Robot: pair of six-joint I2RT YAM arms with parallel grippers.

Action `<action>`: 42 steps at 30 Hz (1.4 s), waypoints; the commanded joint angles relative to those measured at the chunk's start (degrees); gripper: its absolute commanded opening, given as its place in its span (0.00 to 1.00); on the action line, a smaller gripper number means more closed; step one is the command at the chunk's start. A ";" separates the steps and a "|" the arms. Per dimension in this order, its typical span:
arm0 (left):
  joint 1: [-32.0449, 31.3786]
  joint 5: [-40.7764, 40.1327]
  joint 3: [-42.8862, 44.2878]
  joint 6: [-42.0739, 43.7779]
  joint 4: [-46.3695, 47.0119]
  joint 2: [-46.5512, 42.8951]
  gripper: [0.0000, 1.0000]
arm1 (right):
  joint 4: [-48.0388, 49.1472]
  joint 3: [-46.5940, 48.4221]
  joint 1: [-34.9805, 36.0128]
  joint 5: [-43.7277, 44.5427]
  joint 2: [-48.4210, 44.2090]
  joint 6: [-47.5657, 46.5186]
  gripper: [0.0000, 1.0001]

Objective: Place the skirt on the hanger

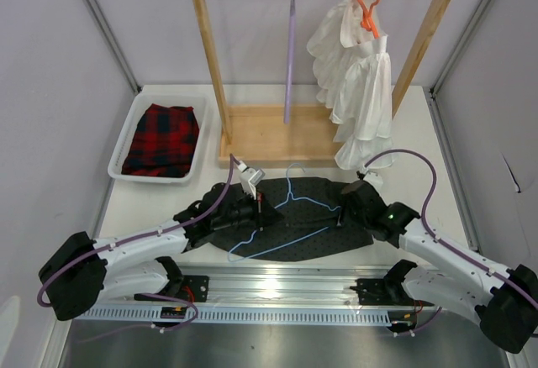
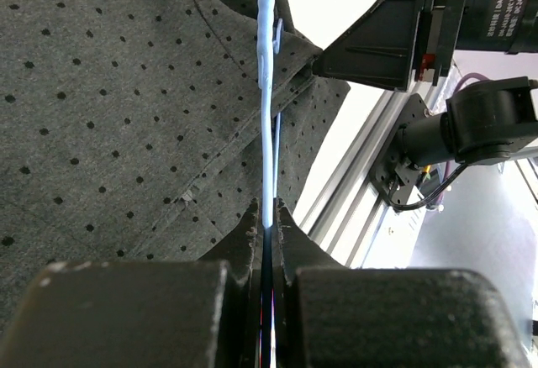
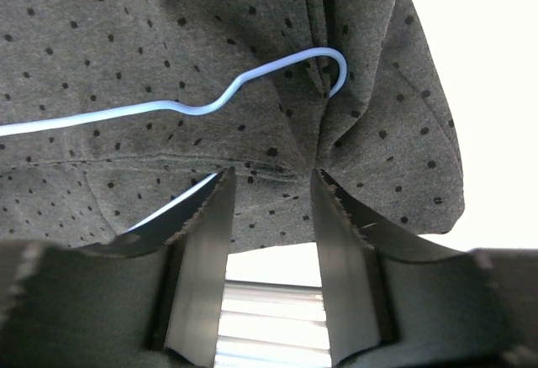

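Note:
The dark dotted skirt [image 1: 315, 225] lies flat on the table in front of the arms. The pale blue wire hanger [image 1: 290, 193] is held over it. My left gripper [image 1: 257, 209] is shut on the hanger's wire; in the left wrist view the wire [image 2: 267, 124] runs straight out from between the closed fingertips [image 2: 267, 217] over the skirt [image 2: 126, 116]. My right gripper [image 1: 342, 214] is open over the skirt's right part. In the right wrist view its tips [image 3: 271, 179] straddle the skirt's edge [image 3: 210, 40], and the hanger's curved end [image 3: 332, 70] lies just beyond.
A wooden rack [image 1: 213, 57] stands at the back with a lilac hanger [image 1: 290, 57] and an orange hanger [image 1: 368, 7] bearing a white ruffled garment [image 1: 357, 91]. A white bin [image 1: 126, 145] at the left holds a red-black plaid garment [image 1: 164, 137]. A metal rail [image 1: 277, 288] runs along the near edge.

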 commanded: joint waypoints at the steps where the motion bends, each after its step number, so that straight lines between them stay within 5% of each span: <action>1: 0.78 1.27 -0.45 0.07 3.40 0.19 0.00 | 1.46 -1.12 0.25 1.92 -0.63 0.57 0.43; 24: 2.10 2.16 -0.54 0.95 2.61 0.89 0.00 | 6.65 -2.09 -0.98 5.53 0.60 -1.88 0.34; 32: 2.54 1.28 -1.33 1.04 3.05 0.54 0.00 | 6.22 -0.07 -1.85 5.87 2.54 -3.11 0.07; 42: 3.51 -1.71 -2.65 1.21 8.22 4.05 0.00 | -2.04 8.45 -5.81 4.30 -0.54 -5.66 0.01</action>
